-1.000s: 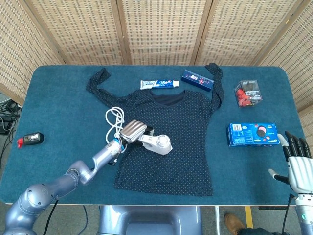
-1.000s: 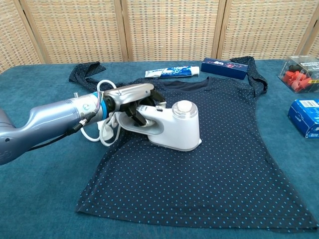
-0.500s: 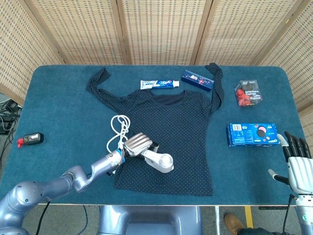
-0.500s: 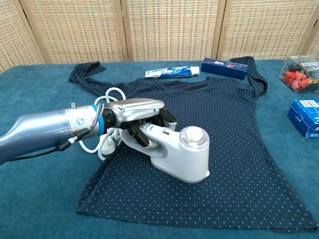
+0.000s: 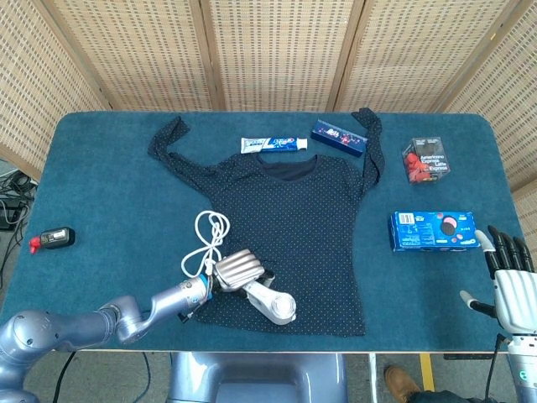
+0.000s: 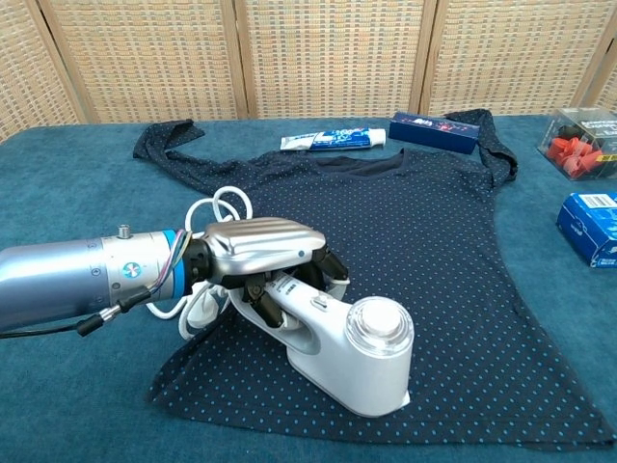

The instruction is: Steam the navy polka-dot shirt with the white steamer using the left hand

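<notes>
left hand [image 6: 260, 253] is gripping the white steamer [image 6: 352, 347] by its handle, knuckles up, forearm lying low. steamer is sitting on the navy polka-dot shirt [image 6: 434, 260], near its bottom hem. right hand [image 5: 510, 277] is resting off the shirt's right side, fingers extended, holding nothing.

A navy long-sleeved shirt with small light polka dots [image 5: 310, 227] lies flat on the table, neckline toward the far edge, sleeves spread outward. A white plastic handheld steamer [image 6: 352, 352] rests on the shirt's lower left portion near the hem, its white cord [image 5: 210, 239] looped just beside the fabric.
</notes>
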Motion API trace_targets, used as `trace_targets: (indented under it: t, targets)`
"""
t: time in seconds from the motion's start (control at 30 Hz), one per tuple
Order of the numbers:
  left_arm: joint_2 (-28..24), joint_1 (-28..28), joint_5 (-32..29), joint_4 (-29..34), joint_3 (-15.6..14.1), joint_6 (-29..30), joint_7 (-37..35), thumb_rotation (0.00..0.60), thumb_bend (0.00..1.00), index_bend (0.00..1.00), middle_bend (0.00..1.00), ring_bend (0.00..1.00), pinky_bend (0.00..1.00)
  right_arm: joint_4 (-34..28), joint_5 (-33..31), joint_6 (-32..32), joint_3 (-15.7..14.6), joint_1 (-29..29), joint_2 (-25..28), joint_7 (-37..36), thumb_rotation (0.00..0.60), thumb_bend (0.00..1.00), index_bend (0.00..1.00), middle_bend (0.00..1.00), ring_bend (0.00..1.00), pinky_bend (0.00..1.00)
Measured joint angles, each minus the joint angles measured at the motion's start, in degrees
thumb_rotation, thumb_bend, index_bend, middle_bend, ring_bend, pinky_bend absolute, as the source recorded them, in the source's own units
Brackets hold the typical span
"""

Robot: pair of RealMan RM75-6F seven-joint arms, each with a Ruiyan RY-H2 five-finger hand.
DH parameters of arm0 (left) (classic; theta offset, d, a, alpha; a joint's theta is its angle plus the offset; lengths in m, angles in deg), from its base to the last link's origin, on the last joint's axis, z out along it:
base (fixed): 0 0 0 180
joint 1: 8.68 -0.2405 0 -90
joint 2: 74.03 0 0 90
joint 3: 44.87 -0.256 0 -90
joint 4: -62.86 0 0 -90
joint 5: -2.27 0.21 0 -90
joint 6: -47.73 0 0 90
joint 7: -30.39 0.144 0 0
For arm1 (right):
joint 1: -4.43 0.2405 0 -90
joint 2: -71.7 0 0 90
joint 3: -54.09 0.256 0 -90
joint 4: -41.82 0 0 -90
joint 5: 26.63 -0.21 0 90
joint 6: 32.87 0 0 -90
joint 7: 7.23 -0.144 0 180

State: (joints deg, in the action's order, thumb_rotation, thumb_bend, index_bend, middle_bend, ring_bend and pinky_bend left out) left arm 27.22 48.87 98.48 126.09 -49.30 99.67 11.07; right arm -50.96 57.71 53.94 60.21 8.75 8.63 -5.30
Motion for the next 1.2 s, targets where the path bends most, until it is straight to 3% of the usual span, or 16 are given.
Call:
trace_targets:
  t: [0.37,1.2]
  targets:
    - [1.58,-0.34,-1.12,-5.95,1.28,0.04,1.1,0.6,0.7,1.0,0.8,0.74,0.87,-0.11,0.06,0.13,-0.01,-0.06,0.0,0.22,0.6,0.0,0.05,0.0,0.0,0.0]
    - [3.88,-1.6,-6.96,-22.4,4.97,-2.86,-5.36,0.6,0.7,1.0,0.8,0.74,0.87,-0.35,-0.06,-0.56,-0.25,0.19,-0.31,1.15,0.6,0.0,0.06,0.0,0.0,0.0]
